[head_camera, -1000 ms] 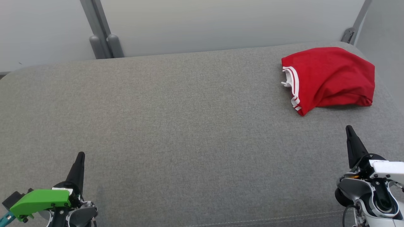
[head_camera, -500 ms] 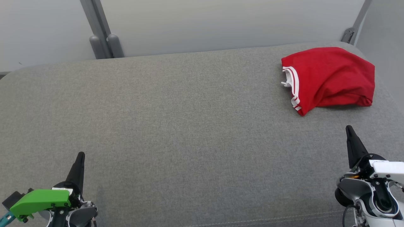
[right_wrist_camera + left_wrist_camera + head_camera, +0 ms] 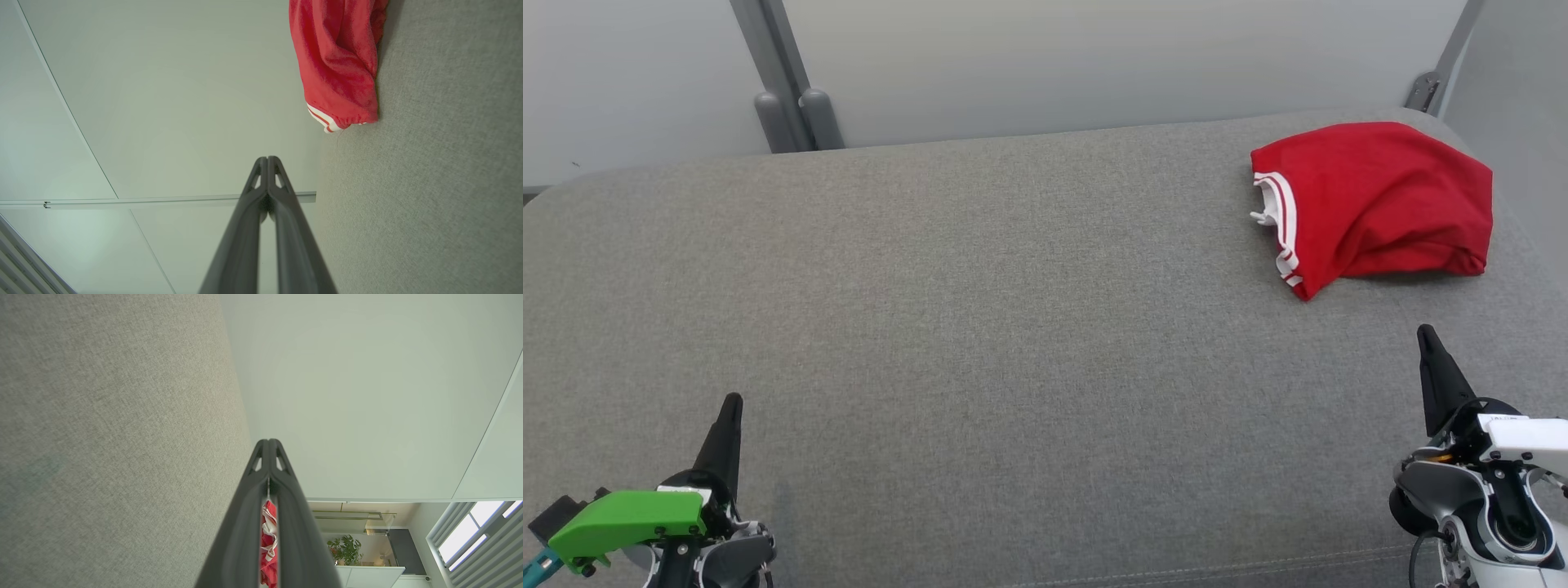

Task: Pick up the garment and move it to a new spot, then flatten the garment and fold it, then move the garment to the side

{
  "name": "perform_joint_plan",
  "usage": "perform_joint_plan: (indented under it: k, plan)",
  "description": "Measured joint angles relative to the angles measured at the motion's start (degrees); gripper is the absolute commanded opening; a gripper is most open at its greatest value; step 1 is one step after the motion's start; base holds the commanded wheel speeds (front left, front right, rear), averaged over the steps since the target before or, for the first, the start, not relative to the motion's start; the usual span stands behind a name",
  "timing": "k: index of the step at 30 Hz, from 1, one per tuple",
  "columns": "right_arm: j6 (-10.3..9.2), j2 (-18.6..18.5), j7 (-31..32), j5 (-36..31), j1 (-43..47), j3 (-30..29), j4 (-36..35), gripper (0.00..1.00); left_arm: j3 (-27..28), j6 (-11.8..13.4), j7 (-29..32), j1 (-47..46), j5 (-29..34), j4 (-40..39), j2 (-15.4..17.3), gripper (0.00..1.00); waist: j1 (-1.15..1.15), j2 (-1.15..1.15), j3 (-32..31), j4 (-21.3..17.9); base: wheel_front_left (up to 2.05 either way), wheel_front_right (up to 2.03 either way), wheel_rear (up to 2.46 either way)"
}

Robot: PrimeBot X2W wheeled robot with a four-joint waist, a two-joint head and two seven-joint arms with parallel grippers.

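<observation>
Your red garment (image 3: 1376,204) lies in the upper right of the head view, on the far right corner of the grey cushion (image 3: 1013,327), well apart from both claws. It sits as a loose, doubled-over bundle, not a flat sheet, so you could read it two ways. Either the fold and the move to the side are done, roughly, or nothing has begun. The pictures alone do not settle that. If it is the finish, the fold looks slack. One lower corner droops to a point and a soft ridge runs across the middle.

Your left claw (image 3: 731,404) rests at the lower left and your right claw (image 3: 1425,331) at the lower right. Each has its two dark fingers pressed together to a single tip and holds nothing.

The cloth looks thin and matte, with a fine knit grain, and its edges are rounded. A white-striped band (image 3: 1286,220) curves down its left side, with a small white loop poking out. The cushion is a coarse woven grey with rounded far corners, and it should grip the cloth a little. Behind it stands a smooth pale wall (image 3: 1094,65).
</observation>
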Motion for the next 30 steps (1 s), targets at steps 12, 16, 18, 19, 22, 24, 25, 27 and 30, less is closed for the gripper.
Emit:
perform_joint_plan:
  k: [12,16,18,19,22,24,25,27,30]
  plan:
    - [0.01,0.0,0.0,0.0,0.0,0.0,0.0,0.00,0.0,0.0,0.0,0.0,0.0,0.0,0.0,0.00,0.00,0.00,0.0,0.0,0.00,0.00,0.00]
    - [0.01,0.0,0.0,0.0,0.0,0.0,0.0,0.00,0.0,0.0,0.0,0.0,0.0,0.0,0.0,0.00,0.00,0.00,0.0,0.0,0.00,0.00,0.00]
    - [0.00,0.0,0.0,0.0,0.0,0.0,0.0,0.00,0.0,0.0,0.0,0.0,0.0,0.0,0.0,0.00,0.00,0.00,0.0,0.0,0.00,0.00,0.00]
    - [0.00,0.0,0.0,0.0,0.0,0.0,0.0,0.00,0.0,0.0,0.0,0.0,0.0,0.0,0.0,0.00,0.00,0.00,0.0,0.0,0.00,0.00,0.00]
    - [0.01,0.0,0.0,0.0,0.0,0.0,0.0,0.00,0.0,0.0,0.0,0.0,0.0,0.0,0.0,0.00,0.00,0.00,0.0,0.0,0.00,0.00,0.00]
    - [0.01,0.0,0.0,0.0,0.0,0.0,0.0,0.00,0.0,0.0,0.0,0.0,0.0,0.0,0.0,0.00,0.00,0.00,0.0,0.0,0.00,0.00,0.00]
    - [0.01,0.0,0.0,0.0,0.0,0.0,0.0,0.00,0.0,0.0,0.0,0.0,0.0,0.0,0.0,0.00,0.00,0.00,0.0,0.0,0.00,0.00,0.00]
    - [0.00,0.0,0.0,0.0,0.0,0.0,0.0,0.00,0.0,0.0,0.0,0.0,0.0,0.0,0.0,0.00,0.00,0.00,0.0,0.0,0.00,0.00,0.00]
    - [0.01,0.0,0.0,0.0,0.0,0.0,0.0,0.00,0.0,0.0,0.0,0.0,0.0,0.0,0.0,0.00,0.00,0.00,0.0,0.0,0.00,0.00,0.00]
